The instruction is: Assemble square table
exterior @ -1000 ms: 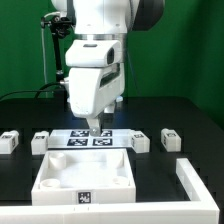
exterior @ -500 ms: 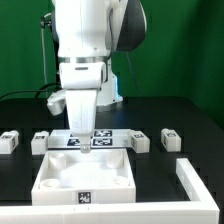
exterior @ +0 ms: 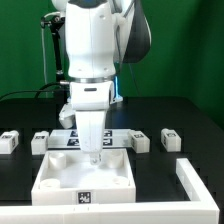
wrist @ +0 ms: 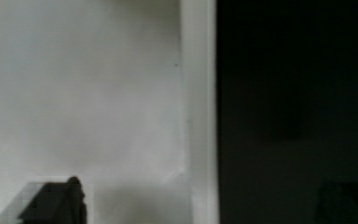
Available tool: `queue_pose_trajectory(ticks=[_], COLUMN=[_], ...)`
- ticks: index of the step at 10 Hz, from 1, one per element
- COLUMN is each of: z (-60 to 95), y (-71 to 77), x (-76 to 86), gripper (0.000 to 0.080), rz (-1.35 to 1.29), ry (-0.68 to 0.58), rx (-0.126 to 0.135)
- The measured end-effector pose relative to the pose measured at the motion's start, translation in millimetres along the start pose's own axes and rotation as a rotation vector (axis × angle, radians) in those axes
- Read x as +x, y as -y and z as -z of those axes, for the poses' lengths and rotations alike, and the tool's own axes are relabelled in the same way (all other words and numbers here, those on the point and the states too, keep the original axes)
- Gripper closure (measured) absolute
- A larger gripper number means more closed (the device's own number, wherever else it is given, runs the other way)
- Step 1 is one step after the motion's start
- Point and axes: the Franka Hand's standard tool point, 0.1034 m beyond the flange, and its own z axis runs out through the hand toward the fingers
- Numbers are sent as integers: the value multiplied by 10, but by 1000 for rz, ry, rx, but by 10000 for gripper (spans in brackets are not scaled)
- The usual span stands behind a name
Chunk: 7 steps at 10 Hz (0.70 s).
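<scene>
1. White tray top (exterior: 50, 184) sits at the front of the black table (exterior: 195, 118), with its tag facing the camera.
2. Gripper (exterior: 95, 152) hangs low over the top's back rim, just in front of the marker board (exterior: 72, 139).
3. Jaws are spread wide with nothing held. In the wrist view the fingertips (wrist: 55, 203) straddle a white edge, white on one side and black on the other.
4. Touching the rim? Can't tell.
5. Four legs (exterior: 40, 142) lie in a row behind the top, two on either side of the marker board.
6. Rail (exterior: 197, 182) lies at the exterior view's right, near the front.
</scene>
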Motion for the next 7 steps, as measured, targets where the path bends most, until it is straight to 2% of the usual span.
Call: queue_pose_trajectory(ticks=[2, 3, 4, 5, 6, 7], z=[-34, -9, 60, 55, 45, 45], y=[19, 3, -32, -30, -26, -27], x=[47, 61, 73, 68, 65, 64], gripper=[149, 234, 370, 370, 552, 688], rz=[-21, -28, -37, -38, -39, -39], ry=[-3, -4, -2, -3, -3, -3], rx=[6, 1, -11, -11, -10, -10])
